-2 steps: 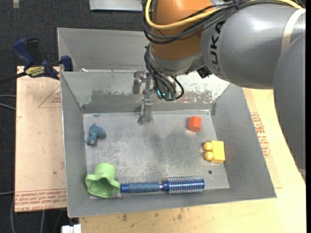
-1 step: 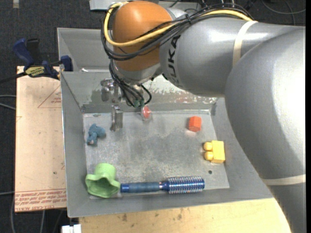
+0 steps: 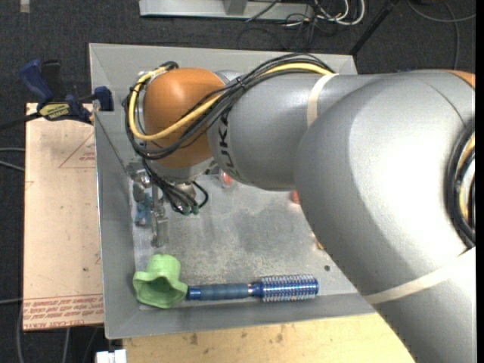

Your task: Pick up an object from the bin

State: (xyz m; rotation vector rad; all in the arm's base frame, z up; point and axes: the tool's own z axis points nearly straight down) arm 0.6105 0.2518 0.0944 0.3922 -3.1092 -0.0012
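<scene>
Green crumpled cup (image 3: pixel 160 282) at the bin's (image 3: pixel 242 240) seven o'clock, judged light and soft, best pinched at its rim. Gripper (image 3: pixel 156 229) is seen at nine o'clock, and whether it is open or closed cannot be told.

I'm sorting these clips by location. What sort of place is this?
Probably a robotics lab or test cell: a grey robot arm reaches into a metal bin holding a blue brush, and loose cables trail over the dark carpet behind.

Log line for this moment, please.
hand low by grey metal bin's view-left wall | green crumpled lump, blue plastic hairbrush along bottom wall, clear of hand
</scene>
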